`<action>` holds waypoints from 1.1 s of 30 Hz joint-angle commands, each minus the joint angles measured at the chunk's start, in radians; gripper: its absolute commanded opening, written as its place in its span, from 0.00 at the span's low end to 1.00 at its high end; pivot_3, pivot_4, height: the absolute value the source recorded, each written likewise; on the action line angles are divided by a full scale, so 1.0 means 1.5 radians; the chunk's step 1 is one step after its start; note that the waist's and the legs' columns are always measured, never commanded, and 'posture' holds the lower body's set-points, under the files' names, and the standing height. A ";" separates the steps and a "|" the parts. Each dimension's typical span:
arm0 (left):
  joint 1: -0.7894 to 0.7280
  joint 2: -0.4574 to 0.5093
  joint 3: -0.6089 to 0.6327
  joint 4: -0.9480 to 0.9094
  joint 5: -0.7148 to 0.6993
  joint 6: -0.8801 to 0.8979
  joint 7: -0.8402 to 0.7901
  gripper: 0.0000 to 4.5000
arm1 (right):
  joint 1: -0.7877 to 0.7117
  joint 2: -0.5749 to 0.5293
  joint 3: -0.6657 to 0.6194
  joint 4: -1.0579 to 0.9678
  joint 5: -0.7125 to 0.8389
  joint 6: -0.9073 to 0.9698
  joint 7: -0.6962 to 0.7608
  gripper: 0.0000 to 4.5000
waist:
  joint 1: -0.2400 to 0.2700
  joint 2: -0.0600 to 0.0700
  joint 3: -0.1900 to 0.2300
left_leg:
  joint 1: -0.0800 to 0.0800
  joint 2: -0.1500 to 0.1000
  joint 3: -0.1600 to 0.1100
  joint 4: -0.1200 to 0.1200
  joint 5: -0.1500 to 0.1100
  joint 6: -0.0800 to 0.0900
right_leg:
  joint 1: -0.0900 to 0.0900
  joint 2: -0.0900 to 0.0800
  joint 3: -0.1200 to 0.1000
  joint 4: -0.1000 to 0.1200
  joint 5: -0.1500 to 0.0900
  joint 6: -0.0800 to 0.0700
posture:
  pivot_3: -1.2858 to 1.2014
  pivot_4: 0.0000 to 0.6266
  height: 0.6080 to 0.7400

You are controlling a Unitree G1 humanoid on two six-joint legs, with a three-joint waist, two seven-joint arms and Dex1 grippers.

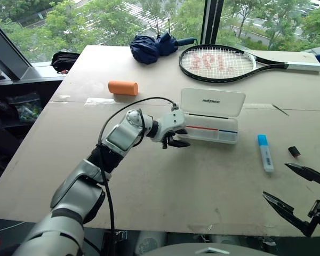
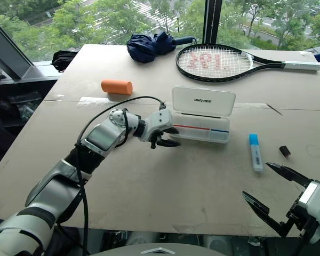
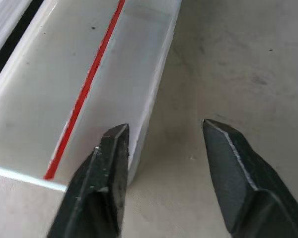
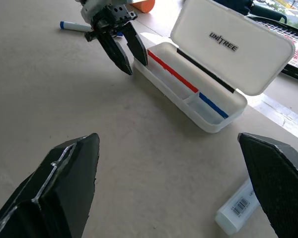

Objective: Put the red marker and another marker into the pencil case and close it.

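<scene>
**Translucent case open on the table, left gripper at its end**

White see-through plastic: the pencil case (image 1: 212,129) sits near the middle of the table (image 1: 149,186), lid up and leaning back. A thin red-and-blue stripe runs lengthwise inside it. The tray looks bare from the right wrist view, with a small divider partway along.

Left gripper (image 1: 176,142) is at the 9 o'clock end of the case, tips angled down toward the tabletop. Its fingers (image 3: 111,163) stand slightly apart with the case's front wall between them; one tip is just beside the case's corner wall, the other over bare table. Contact with the wall: cannot tell.

Right gripper (image 2: 274,200) hangs at 4 o'clock from the case, near the table edge, fingers spread wide and empty.

A marker with a blue cap (image 1: 265,152) lies at 3 o'clock from the case, well apart from it, and a small black cap (image 1: 294,151) lies just beyond it. Another marker with a blue tip (image 4: 75,26) lies behind the left gripper in the right wrist view.

At 12 o'clock: tennis racket (image 1: 218,63). At 11 o'clock: folded umbrella (image 1: 152,47). At 10 o'clock: orange cylinder (image 1: 122,87).
</scene>
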 commanded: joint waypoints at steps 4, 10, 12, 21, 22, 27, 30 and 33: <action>-0.032 -0.049 -0.007 0.130 0.060 -0.109 -0.049 0.01 | 0.038 0.034 0.006 -0.019 -0.016 -0.046 -0.005 1.00 | -0.001 0.000 -0.001 | 0.000 0.000 0.000 0.000 0.000 0.000 | 0.000 0.000 0.000 0.000 0.000 0.000 | 0.52 0.24 0.93; -0.013 -0.020 0.013 0.081 0.050 -0.116 -0.129 0.01 | 0.058 0.044 0.016 -0.023 -0.020 -0.062 -0.007 1.00 | -0.003 0.000 -0.001 | 0.000 0.001 0.000 0.000 0.000 0.000 | 0.000 0.000 0.000 0.000 0.000 0.000 | 0.52 0.24 0.93; 0.015 0.010 0.021 0.015 0.029 -0.081 -0.171 0.01 | 0.063 0.044 0.017 -0.023 -0.019 -0.063 -0.007 1.00 | -0.008 0.001 -0.001 | 0.000 0.001 0.000 0.000 0.000 0.001 | 0.000 0.000 0.000 0.000 0.000 0.000 | 0.52 0.24 0.93; 0.138 0.083 0.042 -0.242 0.016 0.086 -0.140 0.01 | 0.076 0.038 0.032 -0.019 -0.021 -0.067 -0.003 1.00 | 0.000 0.001 -0.001 | 0.000 0.003 0.000 0.000 0.000 0.001 | 0.000 0.000 0.000 0.001 0.000 0.000 | 0.52 0.24 0.93; 0.143 0.086 0.041 -0.255 0.015 0.099 -0.139 0.01 | 0.075 0.036 0.033 -0.018 -0.022 -0.067 -0.002 1.00 | 0.000 0.001 -0.001 | 0.000 0.003 0.000 0.001 0.000 0.001 | 0.000 0.000 0.000 0.000 0.000 0.000 | 0.52 0.24 0.93; 0.172 0.098 0.074 -0.318 -0.011 0.148 -0.112 0.40 | 0.073 0.019 0.028 -0.010 -0.015 -0.064 0.004 1.00 | 0.000 0.001 -0.001 | 0.000 0.003 0.000 0.000 0.000 0.001 | 0.000 0.000 0.000 0.001 0.000 0.000 | 0.52 0.24 0.93; 0.199 0.119 0.140 -0.378 -0.066 0.203 -0.097 0.70 | 0.073 0.012 0.026 -0.011 -0.008 -0.063 0.004 1.00 | -0.002 0.001 -0.001 | 0.000 0.003 0.000 0.000 0.000 0.001 | 0.000 0.000 0.000 0.001 0.000 0.000 | 0.52 0.24 0.93; 0.272 0.150 0.231 -0.431 -0.124 0.239 -0.076 0.70 | 0.071 0.009 0.032 -0.008 -0.007 -0.062 0.003 1.00 | -0.004 0.002 -0.001 | 0.000 0.004 0.000 0.000 0.000 0.001 | 0.000 0.000 0.000 0.001 0.000 0.000 | 0.52 0.24 0.93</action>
